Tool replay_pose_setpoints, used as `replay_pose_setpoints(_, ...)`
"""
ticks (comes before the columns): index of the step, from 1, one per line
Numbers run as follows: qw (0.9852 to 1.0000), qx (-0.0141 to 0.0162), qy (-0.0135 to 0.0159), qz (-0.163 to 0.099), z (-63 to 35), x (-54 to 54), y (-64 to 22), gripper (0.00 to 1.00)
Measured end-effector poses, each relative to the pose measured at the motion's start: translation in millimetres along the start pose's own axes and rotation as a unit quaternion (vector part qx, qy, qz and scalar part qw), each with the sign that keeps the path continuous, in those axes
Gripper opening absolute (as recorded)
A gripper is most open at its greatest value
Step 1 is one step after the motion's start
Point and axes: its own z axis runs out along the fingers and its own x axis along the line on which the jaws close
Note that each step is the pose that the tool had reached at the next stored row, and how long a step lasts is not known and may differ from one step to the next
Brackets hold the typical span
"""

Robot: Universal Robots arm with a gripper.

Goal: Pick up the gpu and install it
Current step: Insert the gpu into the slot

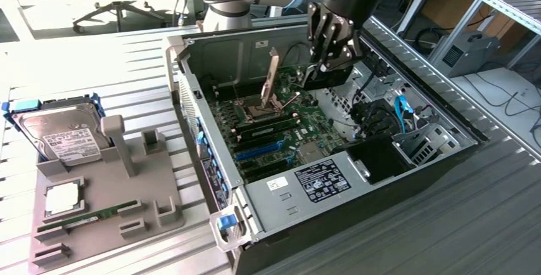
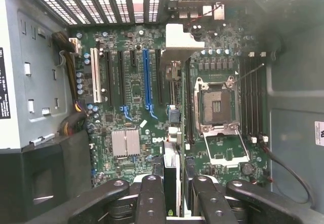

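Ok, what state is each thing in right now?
gpu: held by the gripper above the motherboard, not seated.
gripper: shut on the gpu.
CPU socket: open and empty.
computer case: side open.
hard drive: resting on the gray fixture.
RAM stick: standing on edge in the fixture.

- Gripper [image 1: 331, 64] down inside the open PC case [image 1: 279, 215], clamped on the gpu [image 1: 324, 80].
- gpu held just above the motherboard [image 1: 279, 129].
- Grey tray [image 1: 93, 186] at the exterior view's left carries a hard drive [image 1: 63, 139] and a RAM stick [image 1: 89, 215].
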Motion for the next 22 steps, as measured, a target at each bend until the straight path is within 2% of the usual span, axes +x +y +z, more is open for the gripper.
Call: replay_pose_setpoints(22,1.0,0.0,0.0,0.0,2.2,3.4,2.4,0.27)
